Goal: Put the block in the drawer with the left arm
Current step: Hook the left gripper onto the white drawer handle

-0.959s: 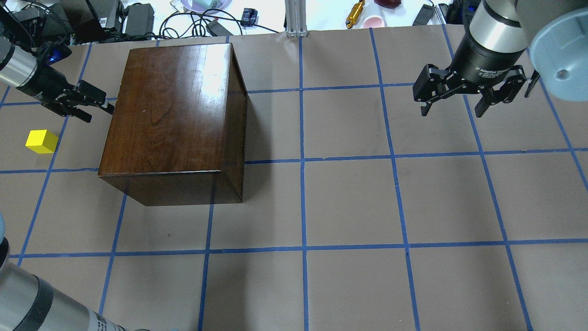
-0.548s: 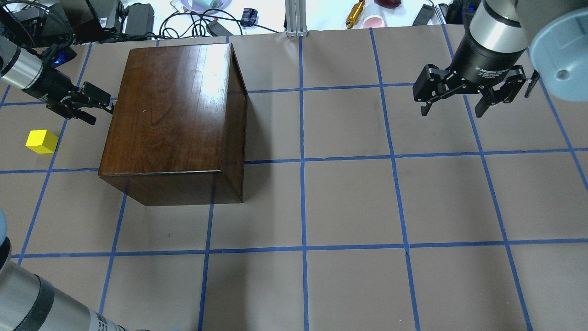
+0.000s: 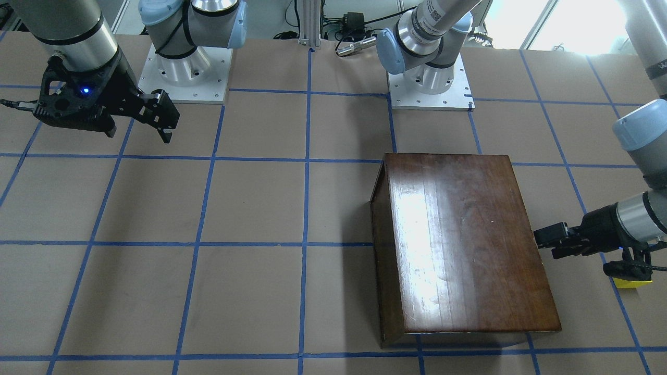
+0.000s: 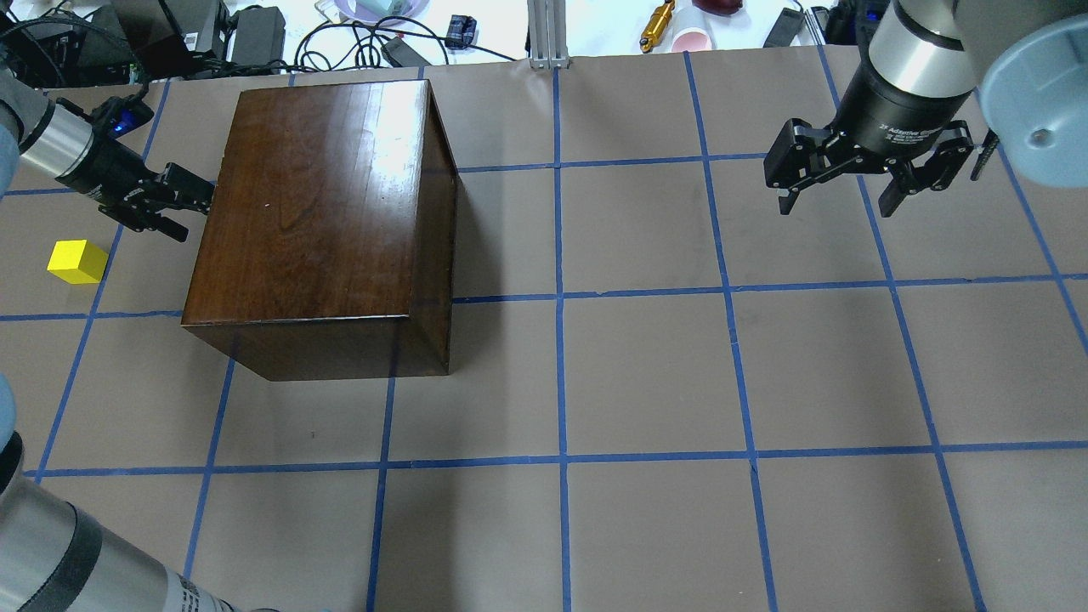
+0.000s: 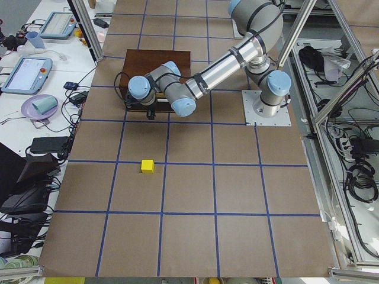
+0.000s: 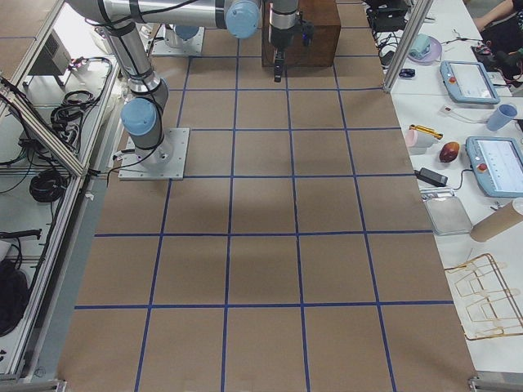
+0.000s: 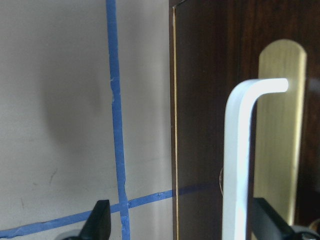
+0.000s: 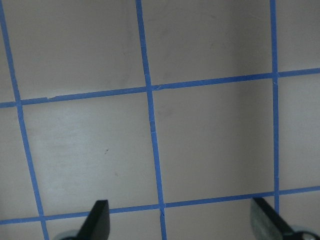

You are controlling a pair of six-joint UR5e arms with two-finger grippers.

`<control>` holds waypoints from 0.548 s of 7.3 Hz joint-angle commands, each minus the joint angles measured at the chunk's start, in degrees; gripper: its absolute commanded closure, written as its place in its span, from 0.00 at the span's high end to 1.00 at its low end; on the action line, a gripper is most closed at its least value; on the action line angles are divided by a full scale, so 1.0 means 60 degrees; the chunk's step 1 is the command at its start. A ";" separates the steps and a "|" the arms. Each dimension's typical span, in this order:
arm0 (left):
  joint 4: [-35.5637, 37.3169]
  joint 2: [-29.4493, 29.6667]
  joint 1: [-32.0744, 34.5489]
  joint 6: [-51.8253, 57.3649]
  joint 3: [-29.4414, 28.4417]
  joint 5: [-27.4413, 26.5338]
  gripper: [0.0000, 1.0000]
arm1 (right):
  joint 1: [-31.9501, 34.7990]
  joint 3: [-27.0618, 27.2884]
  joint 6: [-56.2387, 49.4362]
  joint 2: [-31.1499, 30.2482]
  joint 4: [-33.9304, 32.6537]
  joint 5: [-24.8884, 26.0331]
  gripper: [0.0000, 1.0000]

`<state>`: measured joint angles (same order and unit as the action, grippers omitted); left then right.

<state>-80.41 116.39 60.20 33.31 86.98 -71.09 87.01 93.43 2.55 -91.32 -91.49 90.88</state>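
Observation:
The yellow block lies on the table left of the dark-brown wooden box; it also shows in the front view, partly behind the left arm's cable. The drawer is closed. Only its dark front panel with a pale bent handle on a brass plate shows, in the left wrist view. My left gripper is open and empty at the box's left face, its fingers either side of the handle. My right gripper is open and empty, held above the table at the far right.
The table is brown paper with a blue tape grid. Cables, chargers and small items lie beyond the far edge. The two arm bases stand on the robot's side of the table.
My left gripper has moved slightly down, staying at the box's left face. The block, the box and the right arm have not moved.

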 commanded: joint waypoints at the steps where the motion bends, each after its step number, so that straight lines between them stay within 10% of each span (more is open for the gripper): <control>1: 0.0145 0.0186 0.0000 -0.0001 -0.0023 -0.0002 1.00 | 0.0000 0.0000 0.0000 0.0000 0.0000 0.0000 1.00; 4: 0.0306 0.0231 -0.0014 0.0072 -0.0097 -0.0031 1.00 | 0.0000 0.0000 0.0000 0.0000 0.0000 0.0000 1.00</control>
<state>-78.73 117.76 60.19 33.53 86.55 -71.15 87.01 93.43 2.55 -91.32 -91.49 90.88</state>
